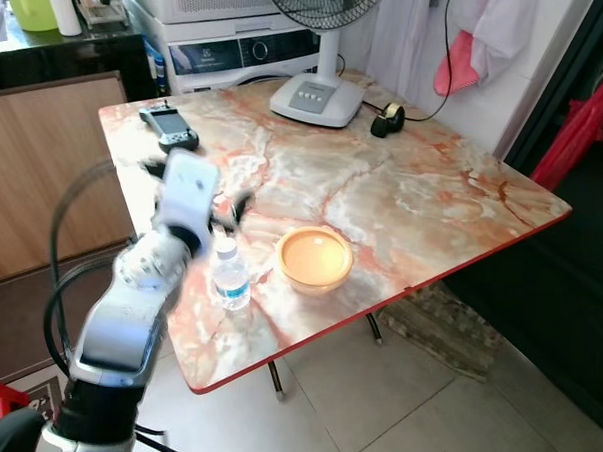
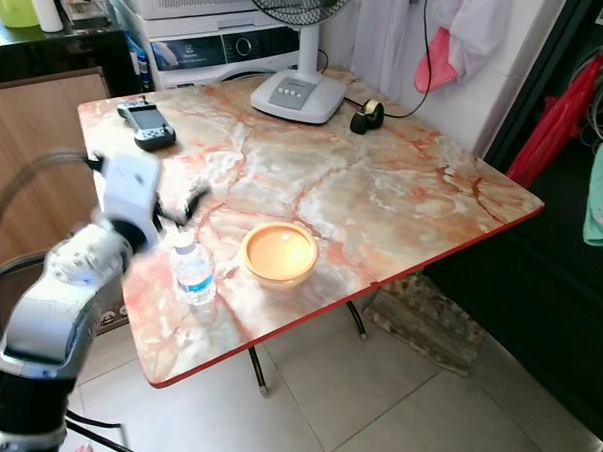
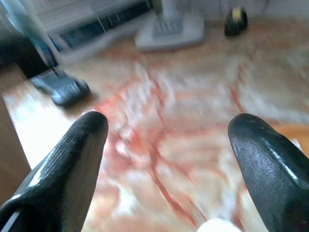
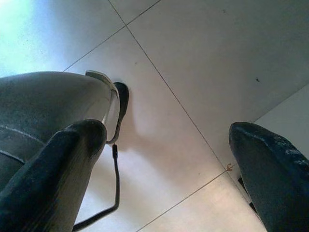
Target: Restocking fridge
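1. Left gripper (image 1: 229,211) raised over the marble worktop (image 1: 403,190), fingers (image 3: 72,159) spread apart, just above and behind the water bottle (image 1: 230,275).
2. Bottle upright near the worktop's front edge, orange bowl (image 1: 314,259) just beside it.
3. Right gripper (image 4: 164,159) parted, over the tiled floor (image 4: 193,58).

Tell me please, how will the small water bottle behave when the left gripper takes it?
The water bottle stands upright and narrow near the table edge, so a sideways nudge would probably tip it. Its clear plastic looks thin and may flex when squeezed. The left gripper hovers open above it, beside the orange bowl.
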You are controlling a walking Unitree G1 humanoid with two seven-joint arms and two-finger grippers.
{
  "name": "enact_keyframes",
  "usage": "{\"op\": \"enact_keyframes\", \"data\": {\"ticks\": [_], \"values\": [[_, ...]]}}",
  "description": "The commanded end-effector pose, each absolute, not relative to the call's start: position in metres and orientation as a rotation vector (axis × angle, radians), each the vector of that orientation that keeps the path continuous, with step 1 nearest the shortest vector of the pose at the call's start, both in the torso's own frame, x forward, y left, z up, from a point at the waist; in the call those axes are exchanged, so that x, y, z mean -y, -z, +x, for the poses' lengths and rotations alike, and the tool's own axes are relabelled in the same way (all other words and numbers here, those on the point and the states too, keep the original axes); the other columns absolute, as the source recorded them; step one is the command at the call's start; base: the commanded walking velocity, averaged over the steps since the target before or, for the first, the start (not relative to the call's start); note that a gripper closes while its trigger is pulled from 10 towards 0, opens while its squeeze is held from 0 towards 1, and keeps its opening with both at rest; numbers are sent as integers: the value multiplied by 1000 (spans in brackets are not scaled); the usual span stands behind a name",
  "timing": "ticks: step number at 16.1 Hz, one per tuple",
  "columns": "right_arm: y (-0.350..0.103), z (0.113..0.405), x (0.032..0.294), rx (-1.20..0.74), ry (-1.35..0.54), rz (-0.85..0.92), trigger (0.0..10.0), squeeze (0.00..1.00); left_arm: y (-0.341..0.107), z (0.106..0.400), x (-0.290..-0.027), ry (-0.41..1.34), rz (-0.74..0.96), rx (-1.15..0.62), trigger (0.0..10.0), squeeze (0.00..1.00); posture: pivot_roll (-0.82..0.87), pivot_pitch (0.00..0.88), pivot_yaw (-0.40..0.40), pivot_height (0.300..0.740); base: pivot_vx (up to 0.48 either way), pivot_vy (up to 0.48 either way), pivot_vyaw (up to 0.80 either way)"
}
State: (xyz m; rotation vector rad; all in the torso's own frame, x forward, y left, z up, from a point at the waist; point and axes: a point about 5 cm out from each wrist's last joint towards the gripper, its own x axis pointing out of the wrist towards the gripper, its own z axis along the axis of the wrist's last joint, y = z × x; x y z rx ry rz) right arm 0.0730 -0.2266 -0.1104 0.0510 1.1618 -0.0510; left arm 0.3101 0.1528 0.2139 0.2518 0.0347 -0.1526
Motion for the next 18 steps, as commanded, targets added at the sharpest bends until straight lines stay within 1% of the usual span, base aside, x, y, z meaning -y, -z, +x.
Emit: {"op": "enact_keyframes", "data": {"ticks": [1, 2, 3, 6, 8, 9, 13, 18], "values": [[110, 70, 231, -1177, 47, 37, 10000, 0, -216, 305, -147, 202, 258, -71, 10000, 0, 225, 3, -71, 740, 0, 0, 0], [110, 71, 231, -1177, 41, 32, 10000, 0, -219, 302, -144, 246, 237, -98, 10000, 0, 223, 4, -71, 740, 0, 0, 0], [110, 71, 231, -1177, 40, 32, 10000, 0, -221, 299, -143, 276, 260, -107, 10000, 0, 224, 4, -71, 740, 0, 0, 0], [110, 72, 231, -1175, 41, 32, 10000, 0, -227, 292, -139, 315, 257, -171, 10000, 0, 225, 5, -70, 740, 0, 0, 0], [110, 73, 230, -1175, 37, 29, 10000, 0, -231, 283, -132, 374, 248, -253, 10000, 0, 232, 4, -69, 740, 0, 0, 0], [110, 74, 230, -1176, 33, 27, 10000, 0, -226, 282, -134, 367, 250, -289, 10000, 0, 231, 3, -69, 740, 0, 0, 0], [110, 74, 230, -1175, 24, 22, 10000, 0, -220, 284, -141, 310, 241, -340, 10000, 0, 226, 3, -68, 740, 0, 0, 0], [110, 73, 231, -1179, 17, 15, 10000, 0, -215, 284, -145, 275, 224, -373, 10000, 0, 224, 7, -72, 740, 0, 0, 0]]}}
